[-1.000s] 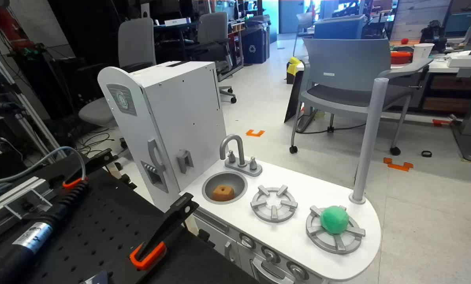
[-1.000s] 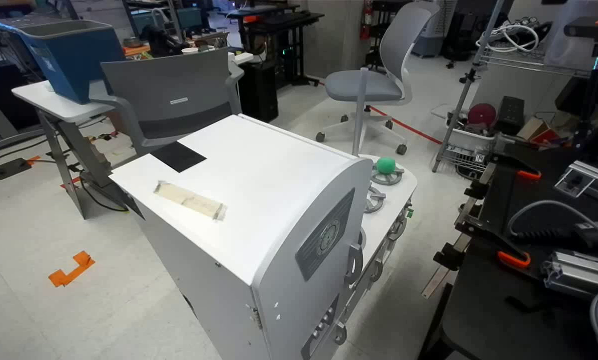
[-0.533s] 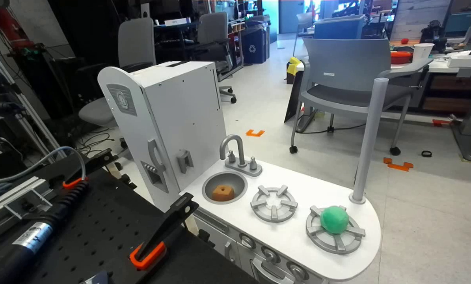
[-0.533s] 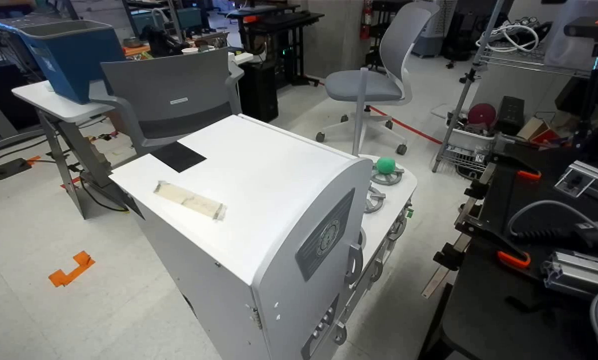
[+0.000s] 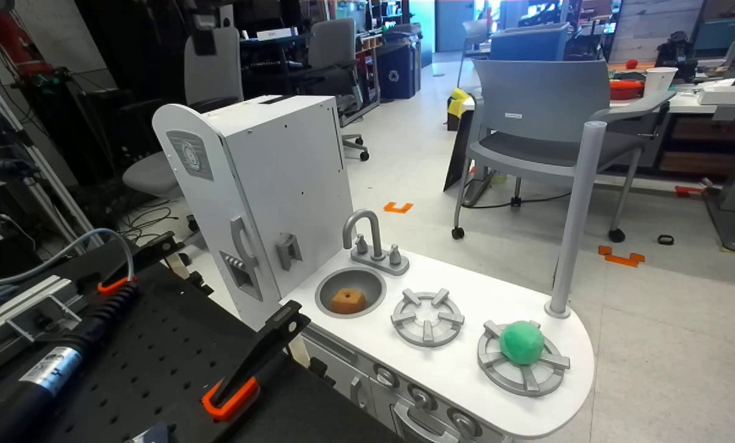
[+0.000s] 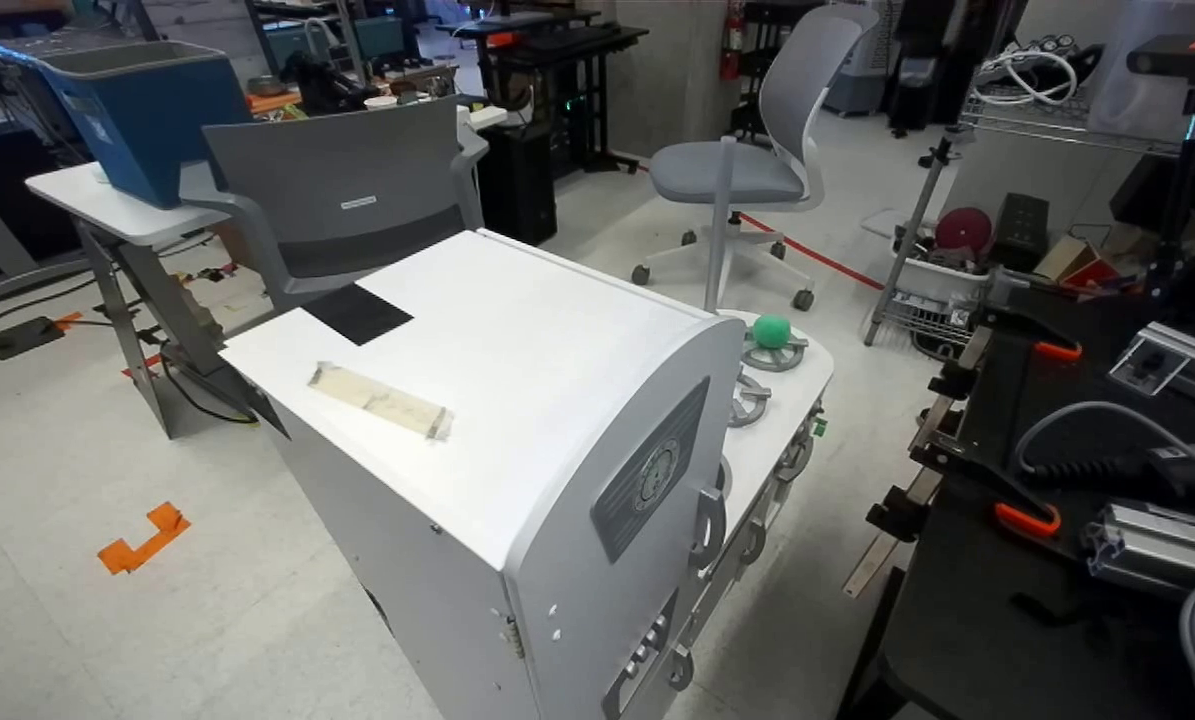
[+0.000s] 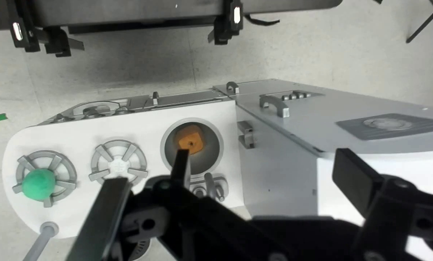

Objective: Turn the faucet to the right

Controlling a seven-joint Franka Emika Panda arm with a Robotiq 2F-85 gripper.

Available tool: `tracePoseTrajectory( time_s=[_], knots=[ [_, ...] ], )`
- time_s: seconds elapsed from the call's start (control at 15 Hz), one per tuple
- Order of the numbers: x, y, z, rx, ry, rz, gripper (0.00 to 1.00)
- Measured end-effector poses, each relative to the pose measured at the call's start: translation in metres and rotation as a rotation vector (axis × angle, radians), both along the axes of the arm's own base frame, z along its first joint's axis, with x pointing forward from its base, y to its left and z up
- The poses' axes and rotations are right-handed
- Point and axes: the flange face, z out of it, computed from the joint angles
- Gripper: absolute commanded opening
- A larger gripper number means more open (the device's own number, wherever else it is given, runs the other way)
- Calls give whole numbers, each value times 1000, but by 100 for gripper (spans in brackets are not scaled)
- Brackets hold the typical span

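Observation:
The grey faucet [image 5: 375, 232] stands behind the toy sink [image 5: 381, 301] in an exterior view, with its arched spout and two small handles on a grey base. In the wrist view the faucet [image 7: 210, 186] shows from above, its spout tip near the sink rim; part of its base is hidden behind the left finger. The faucet is hidden behind the tall cabinet in an exterior view. My gripper [image 7: 261, 156] is open and empty, high above the toy kitchen, its fingers wide apart. Dark parts of it hang at the top edge in both exterior views [image 5: 203, 37] [image 6: 919, 65].
A tall white cabinet [image 5: 287, 178] rises beside the faucet. An orange-brown block [image 5: 348, 301] lies in the sink. A green ball [image 5: 522, 343] sits on the far burner [image 5: 530, 384]. A grey post [image 5: 576, 215] stands at the counter end. A black table [image 5: 176, 344] faces the kitchen.
Dark gripper parts have come into view at the top edge in both exterior views. The faucet, sink, block and ball have not moved.

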Motion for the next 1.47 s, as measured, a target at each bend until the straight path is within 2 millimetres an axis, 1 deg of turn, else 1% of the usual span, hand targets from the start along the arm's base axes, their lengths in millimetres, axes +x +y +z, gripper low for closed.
tracePoseTrajectory(
  time_s=[0.2, 0.33, 0.47, 0.67, 0.87, 1.0, 1.13, 1.27, 1.47],
  knots=[
    [44, -15, -61, -65, -4, -49, 100],
    [68, -19, -104, -104, -5, -70, 100],
    [86, -18, -148, -137, -13, -85, 100],
    [102, -8, -213, -183, -29, -93, 100],
    [107, 7, -268, -193, -42, -84, 100],
    [113, 14, -298, -200, -73, -86, 100],
    [120, 17, -323, -209, -110, -91, 100],
    [131, 18, -343, -203, -155, -98, 100],
    [143, 21, -367, -191, -203, -104, 100]
  ],
)
